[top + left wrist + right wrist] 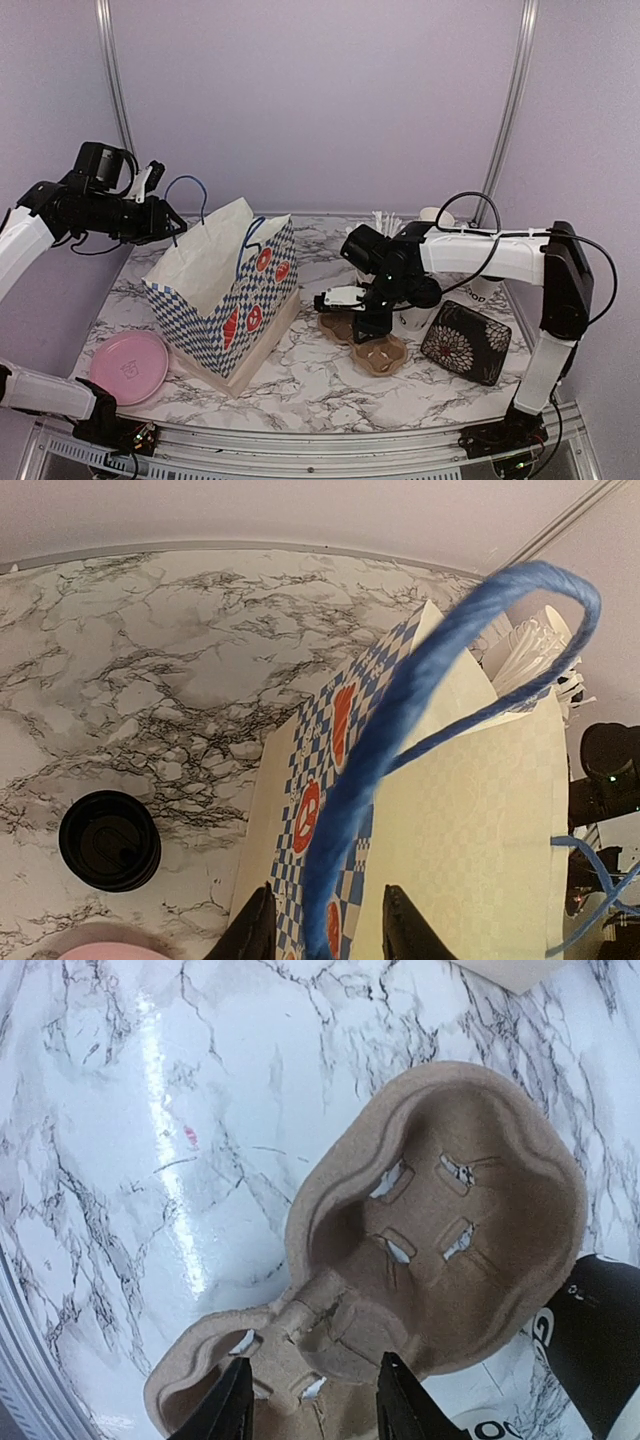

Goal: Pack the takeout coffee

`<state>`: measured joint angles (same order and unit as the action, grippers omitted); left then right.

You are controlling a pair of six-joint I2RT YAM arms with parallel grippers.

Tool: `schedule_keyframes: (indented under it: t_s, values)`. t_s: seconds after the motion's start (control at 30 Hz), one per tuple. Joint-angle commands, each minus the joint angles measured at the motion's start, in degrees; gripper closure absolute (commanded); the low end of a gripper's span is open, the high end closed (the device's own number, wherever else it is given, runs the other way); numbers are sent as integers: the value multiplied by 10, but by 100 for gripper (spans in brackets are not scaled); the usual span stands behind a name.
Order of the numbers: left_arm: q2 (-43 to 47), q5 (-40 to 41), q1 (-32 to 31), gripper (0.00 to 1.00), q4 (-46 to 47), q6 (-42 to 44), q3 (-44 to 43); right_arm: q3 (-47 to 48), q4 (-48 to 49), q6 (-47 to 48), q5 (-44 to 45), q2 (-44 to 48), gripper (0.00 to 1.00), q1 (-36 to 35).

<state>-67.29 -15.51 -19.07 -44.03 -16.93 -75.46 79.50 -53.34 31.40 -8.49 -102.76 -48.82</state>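
The brown pulp cup carrier (376, 350) lies on the marble table, both cup wells empty. My right gripper (362, 326) is open just above it. In the right wrist view its fingertips straddle the carrier's (440, 1220) middle bridge, gripper (315, 1400). A white paper cup with a black lid (598, 1345) stands right beside the carrier. In the top view one white cup (412, 318) shows behind the right arm and another (487, 292) farther right. My left gripper (163, 215) is open, with the bag's blue rope handle (420, 680) running between its fingers, gripper (325, 925).
The blue-checked paper bag (230, 290) stands open on a beige board at centre left. A pink plate (130, 366) lies at front left. A low stack of black rings (110, 840) sits behind the bag. A black floral pouch (465, 342) lies at right. White straws (385, 220) stand at the back.
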Motion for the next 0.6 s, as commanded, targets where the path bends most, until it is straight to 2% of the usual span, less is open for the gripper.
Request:
schedule_keyframes:
  t_s: [0.0, 0.17, 0.57]
  values:
    - [19, 11, 2, 62, 3, -5, -1, 30, 8, -59, -2, -33, 58, 3]
    - [22, 14, 2, 62, 3, -5, 5, 42, 8, -85, 16, -50, 56, 12]
    - [17, 13, 2, 62, 6, -4, 14, 46, 8, -106, 14, -56, 59, 27]
